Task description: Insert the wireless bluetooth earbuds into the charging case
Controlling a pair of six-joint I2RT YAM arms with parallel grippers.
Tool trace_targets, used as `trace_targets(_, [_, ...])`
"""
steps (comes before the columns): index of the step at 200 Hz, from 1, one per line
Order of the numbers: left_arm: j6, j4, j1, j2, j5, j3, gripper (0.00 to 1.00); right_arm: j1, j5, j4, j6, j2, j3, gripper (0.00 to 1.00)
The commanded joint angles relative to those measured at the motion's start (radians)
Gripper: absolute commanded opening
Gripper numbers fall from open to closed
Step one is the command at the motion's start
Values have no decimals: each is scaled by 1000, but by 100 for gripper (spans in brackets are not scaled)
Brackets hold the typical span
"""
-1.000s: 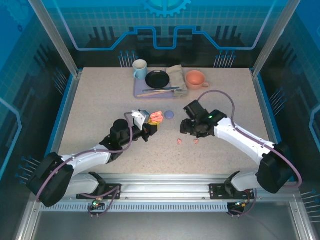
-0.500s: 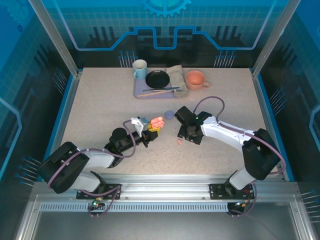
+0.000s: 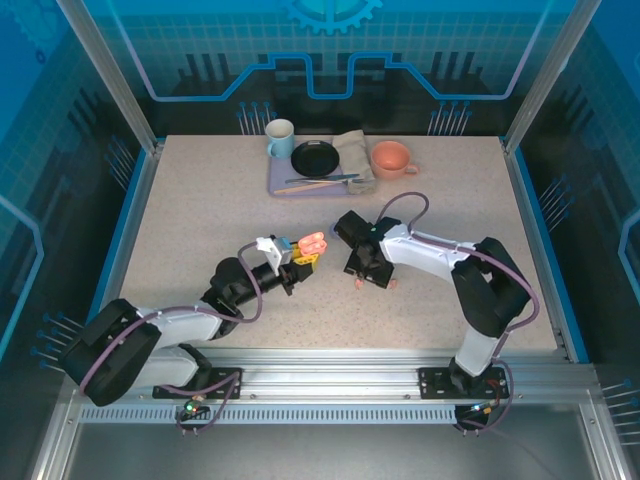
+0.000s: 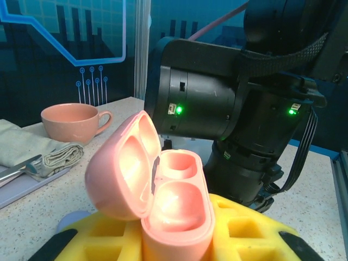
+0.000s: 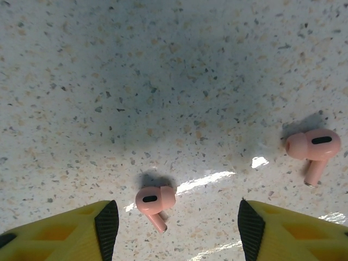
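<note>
My right claw (image 5: 176, 231) hangs low over the speckled table (image 5: 163, 81) with its two yellow fingers spread wide apart and nothing held. One pink earbud (image 5: 155, 201) lies on the table between them, closer to the finger at the left of the wrist view. A second pink earbud (image 5: 312, 148) lies further right in that view, well clear of the first.

My left claw (image 4: 163, 242) is clamped on the pink charging case (image 4: 163, 201), with a yellow finger on either side of its base. The case lid stands hinged open to the left in the left wrist view, and the two wells face up. From above, the case is held just left of the right claw, near the middle of the table. Both earbuds lie on the table beside the right claw, apart from the case.

Close behind the case, the black wrist of my right arm (image 4: 217, 103) shows two green lights.

Along the far edge of the table stand a pink cup (image 3: 391, 158), a folded cloth (image 3: 352, 150), a black plate (image 3: 315, 157) and a light blue mug (image 3: 280, 138).
</note>
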Motion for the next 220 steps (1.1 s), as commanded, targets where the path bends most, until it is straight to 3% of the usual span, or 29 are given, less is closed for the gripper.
trace_targets(1, [24,-9,1,-5,23,-25,0,20,-13,-17,49,27,11,62])
trace_targets(138, [22,-59,1,-40,22,-16,0,31,-49,50,40,109,26,55])
trace_targets(220, [22,-68,1,-37,21,-10,0,31,-56,63,32,134,41,43])
